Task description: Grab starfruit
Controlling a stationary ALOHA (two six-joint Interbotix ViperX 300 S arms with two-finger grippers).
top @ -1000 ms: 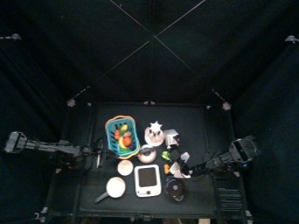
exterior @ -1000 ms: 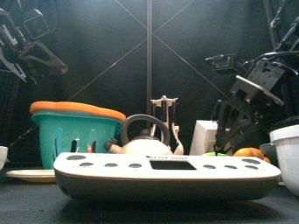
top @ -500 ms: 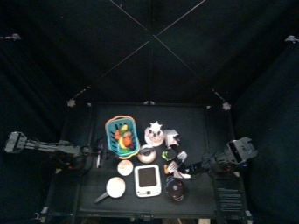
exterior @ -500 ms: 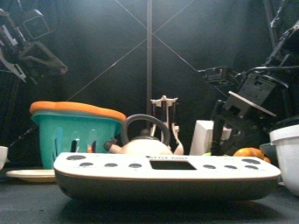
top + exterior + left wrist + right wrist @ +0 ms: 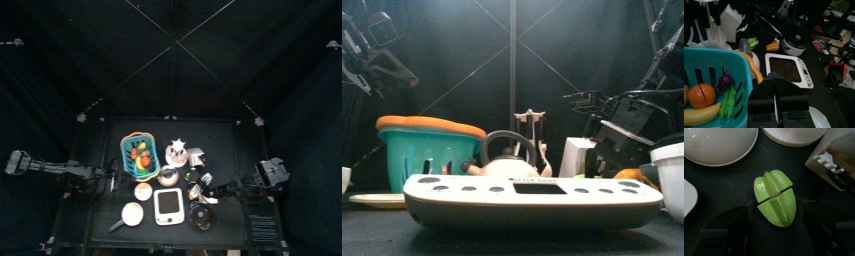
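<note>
The starfruit [image 5: 774,195] is green and ribbed and lies flat on the black table. My right gripper [image 5: 775,208] hangs just above it, open, with one jaw on each side of the fruit and nothing gripped. From above, the starfruit [image 5: 211,181] is a small green spot at the table's right, with the right gripper [image 5: 222,189] at it. In the front view the right gripper [image 5: 613,150] is low behind the toy cooktop. My left gripper [image 5: 777,102] is shut and empty beside the teal basket [image 5: 711,75].
A teal basket [image 5: 138,152] with an orange rim holds toy fruit. A white toy cooktop stands at the front edge. A white teapot [image 5: 509,162], white bowls [image 5: 717,145], a white pot with a dark lid and a white rack [image 5: 197,155] crowd the table's middle.
My right arm has dropped lower toward the table, with its jaws still open. The left arm has not moved.
</note>
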